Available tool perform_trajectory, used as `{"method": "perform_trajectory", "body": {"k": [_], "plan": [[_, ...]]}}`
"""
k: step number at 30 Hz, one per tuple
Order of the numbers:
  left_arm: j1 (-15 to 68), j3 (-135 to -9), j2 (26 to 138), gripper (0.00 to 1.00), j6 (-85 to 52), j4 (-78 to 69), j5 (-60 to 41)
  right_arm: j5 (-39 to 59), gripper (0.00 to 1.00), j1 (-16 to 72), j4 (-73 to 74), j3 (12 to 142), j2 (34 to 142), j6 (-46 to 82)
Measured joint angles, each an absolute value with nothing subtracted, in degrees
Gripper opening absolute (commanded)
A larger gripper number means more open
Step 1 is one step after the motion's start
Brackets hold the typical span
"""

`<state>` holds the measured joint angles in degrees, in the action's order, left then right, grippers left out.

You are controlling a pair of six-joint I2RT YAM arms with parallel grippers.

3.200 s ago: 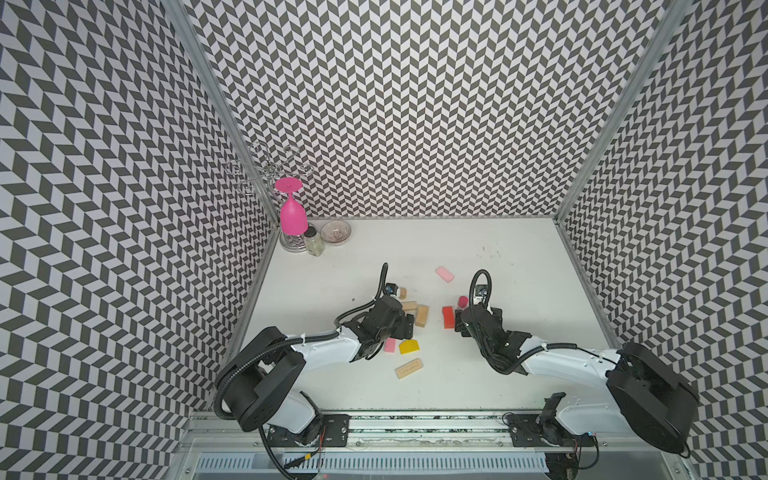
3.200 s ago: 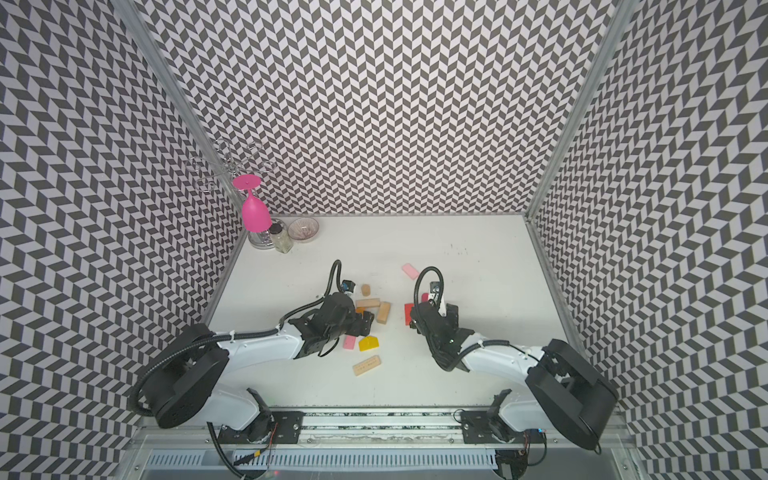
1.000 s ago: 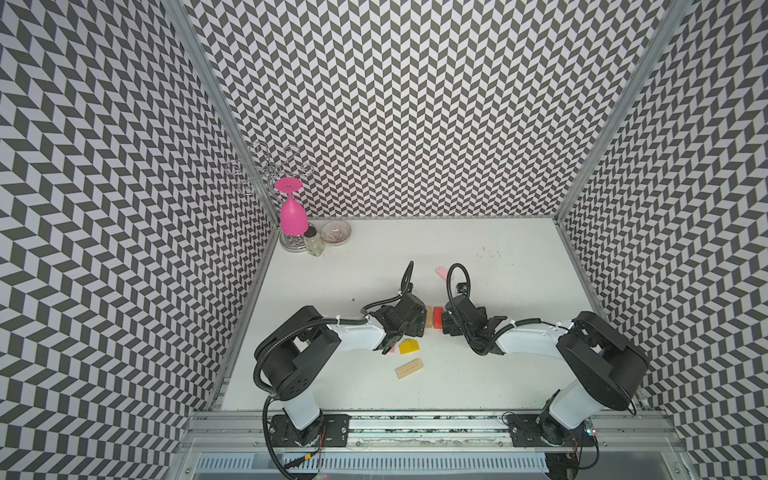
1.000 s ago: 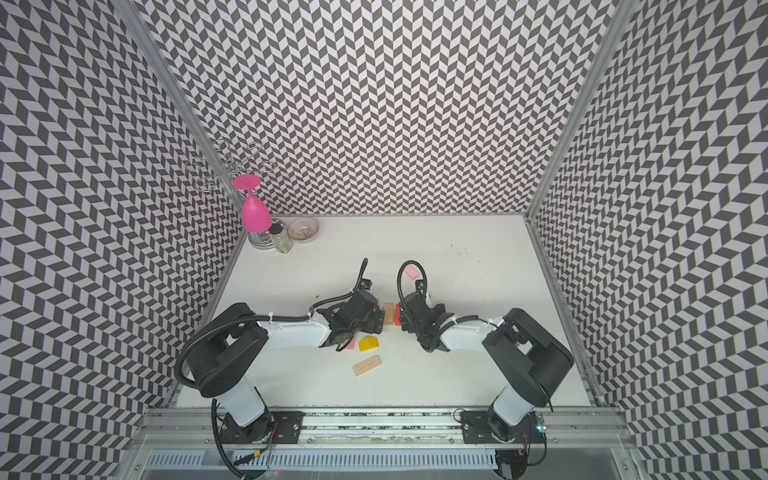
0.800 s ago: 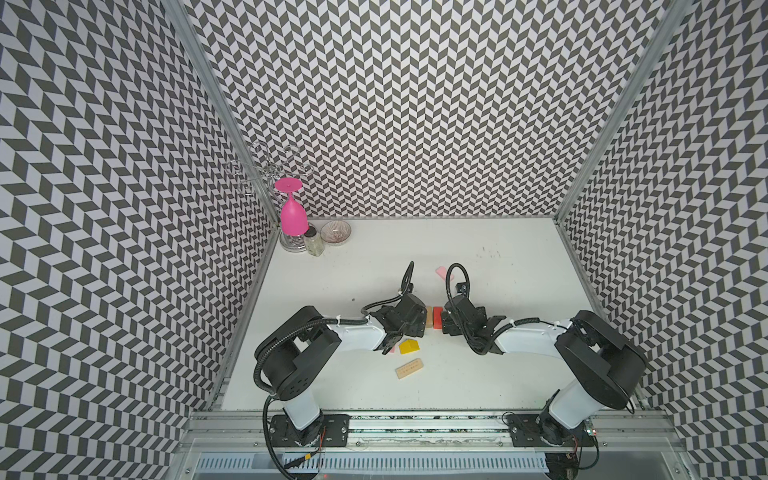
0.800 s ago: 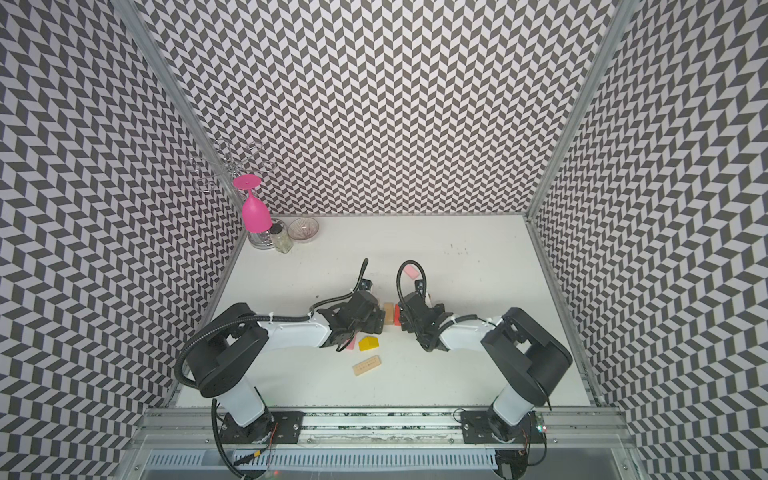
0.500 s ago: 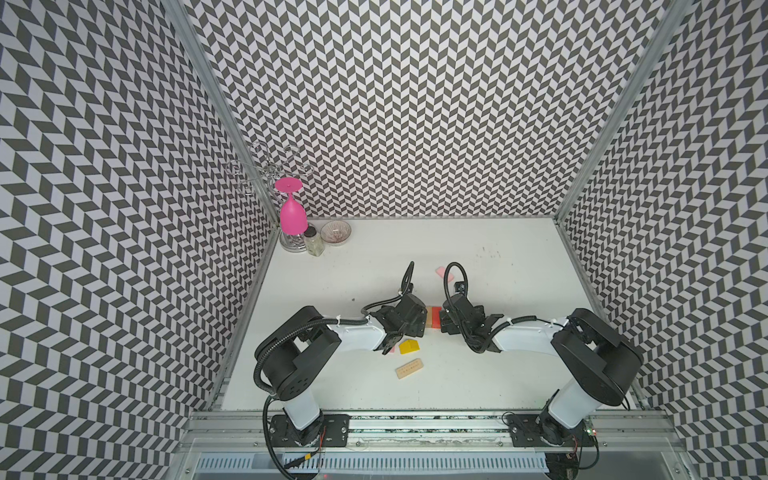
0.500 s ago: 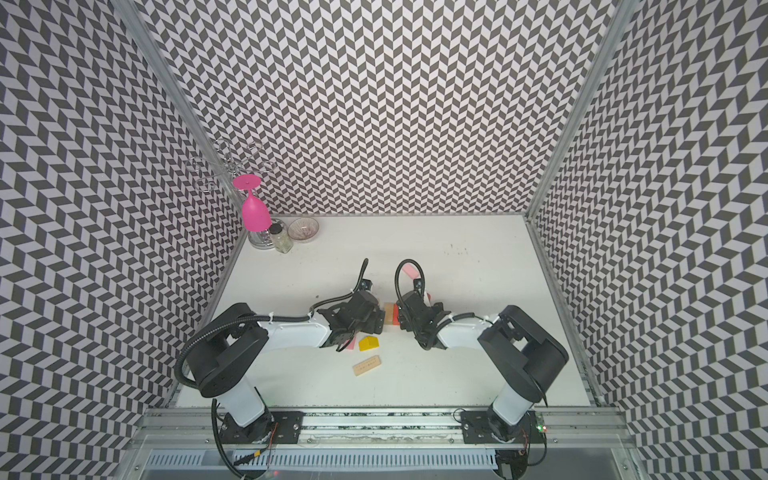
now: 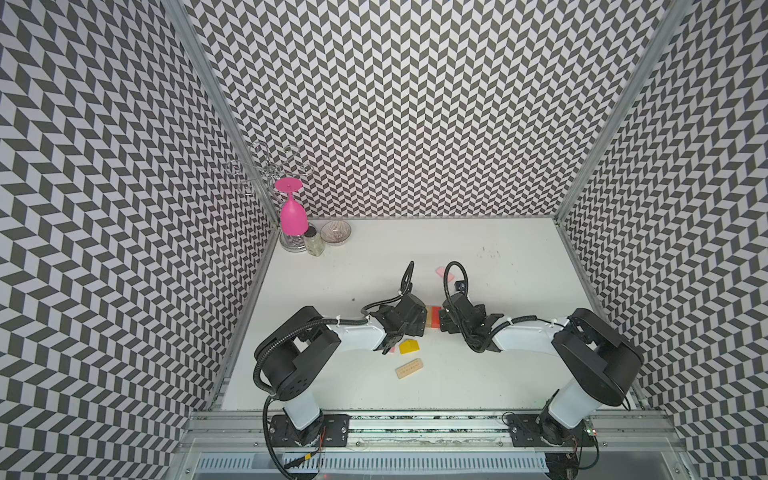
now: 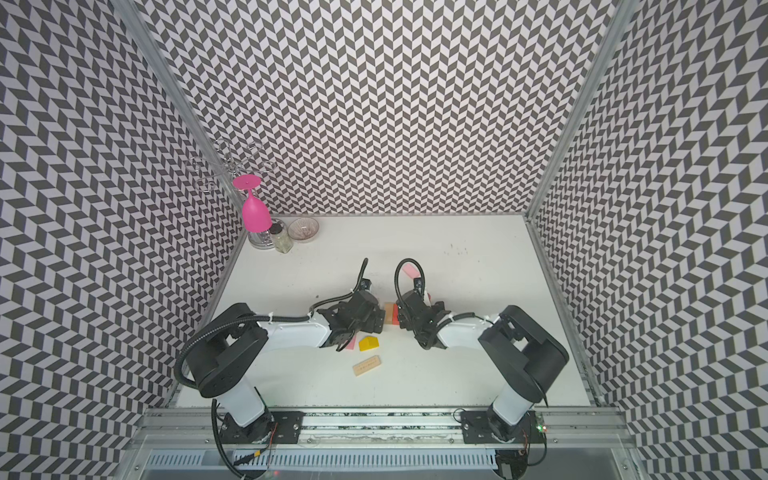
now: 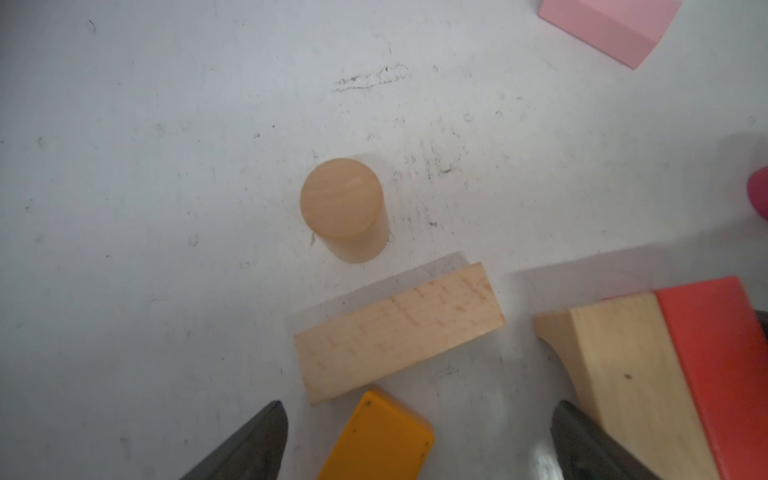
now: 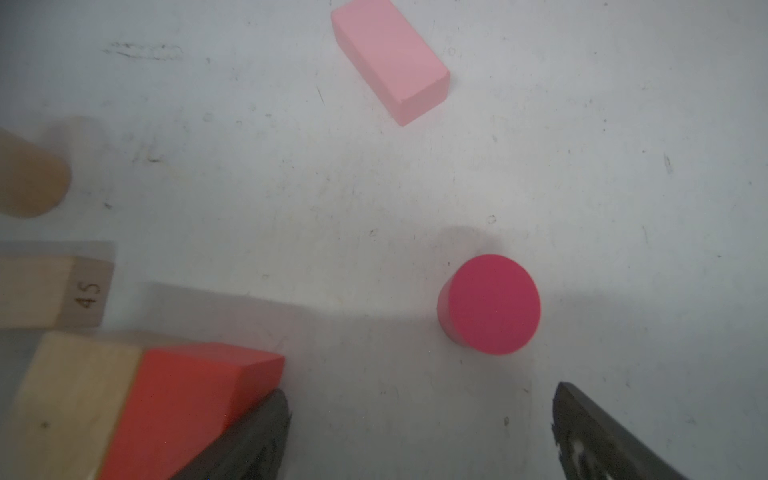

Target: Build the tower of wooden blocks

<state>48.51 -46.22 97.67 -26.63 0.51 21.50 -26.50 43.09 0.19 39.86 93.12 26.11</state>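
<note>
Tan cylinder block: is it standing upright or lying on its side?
Upright: the tan cylinder rests on one flat end, round face up.

We reach both arms low across the table towards the red block [image 9: 435, 316]. Our left arm [image 9: 353, 336] sets the left gripper [image 9: 420, 321] just left of it, and our right arm [image 9: 523, 338] sets the right gripper [image 9: 444, 322] just right of it. Both pairs of jaws gape wide, gripping nothing.

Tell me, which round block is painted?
The dark pink cylinder, standing on end just ahead of the right tool. The other round one, the tan cylinder, is bare wood.
</note>
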Motion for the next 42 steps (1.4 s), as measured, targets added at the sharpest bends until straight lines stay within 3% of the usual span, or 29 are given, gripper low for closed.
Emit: {"method": "perform_trajectory", "body": {"k": [12, 16, 22, 25, 30, 33, 37, 42], "plan": [[45.80, -50.33, 80.20, 1.00, -22.94, 1.06, 23.53, -31.97, 0.99, 40.05, 3.16, 34.61, 75.59, 26.46], [40.80, -46.98, 71.85, 1.00, -21.85, -2.48, 23.94, -31.70, 0.99, 34.63, 9.74, 31.46, 71.61, 24.34], [31.18, -37.36, 62.81, 1.00, -20.64, -9.13, 24.34, -28.01, 0.99, 26.61, 18.59, 31.31, 74.22, 21.76], [26.11, -33.19, 61.80, 1.00, -20.62, -12.34, 22.92, -24.82, 1.00, 24.27, 23.53, 31.46, 79.94, 20.64], [19.79, -31.11, 64.90, 1.00, -21.80, -14.41, 21.34, -19.57, 0.99, 23.44, 19.73, 38.48, 89.54, 18.90], [17.26, -31.53, 68.79, 1.00, -22.85, -14.79, 23.49, -17.61, 1.00, 23.46, 19.27, 41.15, 91.02, 18.04], [14.50, -31.51, 73.17, 1.00, -24.51, -15.27, 28.12, -16.38, 0.92, 23.49, 19.16, 41.74, 91.11, 17.45], [13.10, -30.48, 73.25, 1.00, -26.00, -16.64, 29.47, -16.27, 0.90, 24.10, 17.76, 42.13, 91.98, 16.88]]}}
